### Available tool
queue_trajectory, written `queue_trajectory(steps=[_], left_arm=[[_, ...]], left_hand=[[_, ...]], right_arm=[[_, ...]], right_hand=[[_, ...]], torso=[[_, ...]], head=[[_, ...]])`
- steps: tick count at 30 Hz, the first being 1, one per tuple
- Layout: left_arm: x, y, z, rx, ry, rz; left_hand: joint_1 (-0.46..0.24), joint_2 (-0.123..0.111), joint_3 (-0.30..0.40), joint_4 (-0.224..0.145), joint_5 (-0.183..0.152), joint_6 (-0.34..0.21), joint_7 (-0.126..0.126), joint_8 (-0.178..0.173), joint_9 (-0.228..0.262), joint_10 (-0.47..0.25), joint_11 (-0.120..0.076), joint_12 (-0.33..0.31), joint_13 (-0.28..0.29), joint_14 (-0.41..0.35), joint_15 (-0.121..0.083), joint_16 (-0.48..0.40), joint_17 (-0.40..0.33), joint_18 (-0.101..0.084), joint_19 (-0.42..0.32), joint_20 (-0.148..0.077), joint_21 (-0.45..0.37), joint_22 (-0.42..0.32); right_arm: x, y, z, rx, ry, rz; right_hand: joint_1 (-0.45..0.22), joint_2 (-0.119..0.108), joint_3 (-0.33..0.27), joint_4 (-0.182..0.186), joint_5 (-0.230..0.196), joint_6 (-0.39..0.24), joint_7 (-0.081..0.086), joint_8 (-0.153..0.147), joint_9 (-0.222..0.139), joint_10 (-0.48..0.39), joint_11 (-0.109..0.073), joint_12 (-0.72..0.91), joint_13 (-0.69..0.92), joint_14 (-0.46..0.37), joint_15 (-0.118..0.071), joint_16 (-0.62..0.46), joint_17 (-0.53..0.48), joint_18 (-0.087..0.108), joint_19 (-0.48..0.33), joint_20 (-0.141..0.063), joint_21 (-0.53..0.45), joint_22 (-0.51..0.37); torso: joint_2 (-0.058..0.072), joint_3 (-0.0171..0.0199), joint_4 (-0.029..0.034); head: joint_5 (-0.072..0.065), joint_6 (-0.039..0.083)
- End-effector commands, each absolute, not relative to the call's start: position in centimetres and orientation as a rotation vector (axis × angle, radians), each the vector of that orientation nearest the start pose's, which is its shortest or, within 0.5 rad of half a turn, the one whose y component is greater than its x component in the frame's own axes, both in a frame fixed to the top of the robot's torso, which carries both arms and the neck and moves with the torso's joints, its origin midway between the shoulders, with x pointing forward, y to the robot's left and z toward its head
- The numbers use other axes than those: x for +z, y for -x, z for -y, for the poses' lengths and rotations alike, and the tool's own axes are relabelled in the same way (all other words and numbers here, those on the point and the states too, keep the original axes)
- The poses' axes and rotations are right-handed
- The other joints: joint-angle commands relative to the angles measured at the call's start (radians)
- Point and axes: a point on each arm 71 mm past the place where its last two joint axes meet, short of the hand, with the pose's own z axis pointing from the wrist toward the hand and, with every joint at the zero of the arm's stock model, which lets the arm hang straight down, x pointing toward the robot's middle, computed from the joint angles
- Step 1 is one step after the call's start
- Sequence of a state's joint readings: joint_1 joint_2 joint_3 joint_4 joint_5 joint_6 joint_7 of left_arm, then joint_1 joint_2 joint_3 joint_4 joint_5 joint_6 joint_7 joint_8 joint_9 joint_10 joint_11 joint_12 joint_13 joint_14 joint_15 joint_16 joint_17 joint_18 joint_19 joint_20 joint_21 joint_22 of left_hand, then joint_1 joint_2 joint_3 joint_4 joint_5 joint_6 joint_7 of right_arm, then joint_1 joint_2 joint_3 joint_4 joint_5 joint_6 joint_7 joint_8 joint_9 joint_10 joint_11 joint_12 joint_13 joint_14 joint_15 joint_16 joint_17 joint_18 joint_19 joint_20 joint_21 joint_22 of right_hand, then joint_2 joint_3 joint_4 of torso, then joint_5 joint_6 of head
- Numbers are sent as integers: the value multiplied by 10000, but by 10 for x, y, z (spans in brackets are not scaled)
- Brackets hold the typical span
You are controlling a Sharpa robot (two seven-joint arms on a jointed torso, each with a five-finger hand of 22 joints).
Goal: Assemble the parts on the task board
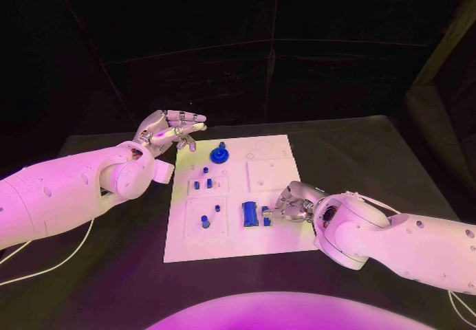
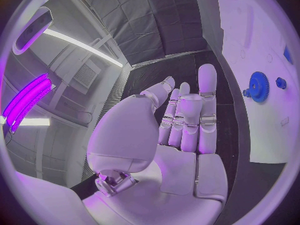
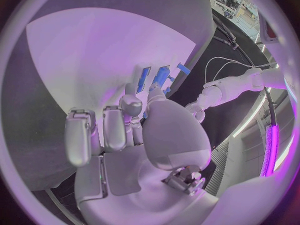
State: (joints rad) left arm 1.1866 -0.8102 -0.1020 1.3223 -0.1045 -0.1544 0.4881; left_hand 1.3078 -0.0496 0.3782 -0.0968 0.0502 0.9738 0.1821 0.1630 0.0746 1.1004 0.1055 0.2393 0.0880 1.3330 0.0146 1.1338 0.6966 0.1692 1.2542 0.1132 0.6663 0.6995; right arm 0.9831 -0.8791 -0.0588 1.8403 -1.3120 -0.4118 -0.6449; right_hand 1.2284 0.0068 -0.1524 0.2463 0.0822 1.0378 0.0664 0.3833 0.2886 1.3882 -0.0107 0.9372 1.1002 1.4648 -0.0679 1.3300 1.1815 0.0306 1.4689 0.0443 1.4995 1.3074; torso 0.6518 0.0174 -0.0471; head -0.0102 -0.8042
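The task board (image 1: 267,240) is white on a black table (image 1: 377,148). A blue gear (image 1: 219,155), blue pegs (image 1: 206,221) and a blue block (image 1: 251,213) sit on it. Both arms are white, with a silver left hand (image 1: 170,128) and right hand (image 1: 289,203).

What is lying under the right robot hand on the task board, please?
Two blue blocks lie on the task board by the right robot hand; its fingers cover the nearer block's edge, so contact is unclear.

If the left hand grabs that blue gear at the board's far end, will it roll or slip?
The gear looks rigid and small, so probably light. Its round toothed rim could roll if tipped on edge. It seems to sit on the board, so a push may not slide it. The left hand is empty.
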Motion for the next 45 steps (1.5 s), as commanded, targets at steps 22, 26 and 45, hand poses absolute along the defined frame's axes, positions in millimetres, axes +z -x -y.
queue_trajectory(steps=[22,26,45], left_arm=[[-220,-526,-255,-15211,11007,-13438],[-225,-534,-255,-15217,11441,-12995],[-248,-549,-239,-14222,12141,-12468]], left_hand=[[-890,-128,-875,610,-12,46,-54,313,5,-119,45,184,-36,-2444,221,-2643,-2623,99,-1602,224,-1550,-858],[-985,-109,-1470,887,-9,-118,-4,53,-84,-291,263,-217,-206,-3946,734,-5294,-3859,-85,-3423,665,-3493,-2109],[-10158,496,-3782,968,-502,-7689,-1821,-1630,-746,-8946,-1055,-2393,-880,-11402,-146,-11338,-6966,-1692,-11491,-367,-6663,-6995]], right_arm=[[-226,-477,224,12588,-8856,-15690],[-229,-504,228,12883,-9097,-14953],[-244,-540,222,12378,-9732,-14364]], right_hand=[[2489,763,-435,-1106,605,-1668,1355,-1955,-974,-3759,1596,-7881,-7225,-4384,1775,-10846,-9007,1438,-6063,1631,-10784,-7444],[2447,886,-546,-1521,615,-1593,1413,-2480,-1366,-3825,1752,-8507,-8486,-4395,2006,-11881,-9995,1502,-6141,1939,-12112,-8544],[-4597,692,35,-2463,41,-5696,626,-3833,-2886,-8502,1286,-9372,-11002,-9315,1770,-13300,-11815,796,-9921,1245,-14995,-11572]], torso=[[-735,-131,31],[-882,-141,-4],[-1078,-134,172]], head=[[-22,713],[30,1091],[52,1980]])
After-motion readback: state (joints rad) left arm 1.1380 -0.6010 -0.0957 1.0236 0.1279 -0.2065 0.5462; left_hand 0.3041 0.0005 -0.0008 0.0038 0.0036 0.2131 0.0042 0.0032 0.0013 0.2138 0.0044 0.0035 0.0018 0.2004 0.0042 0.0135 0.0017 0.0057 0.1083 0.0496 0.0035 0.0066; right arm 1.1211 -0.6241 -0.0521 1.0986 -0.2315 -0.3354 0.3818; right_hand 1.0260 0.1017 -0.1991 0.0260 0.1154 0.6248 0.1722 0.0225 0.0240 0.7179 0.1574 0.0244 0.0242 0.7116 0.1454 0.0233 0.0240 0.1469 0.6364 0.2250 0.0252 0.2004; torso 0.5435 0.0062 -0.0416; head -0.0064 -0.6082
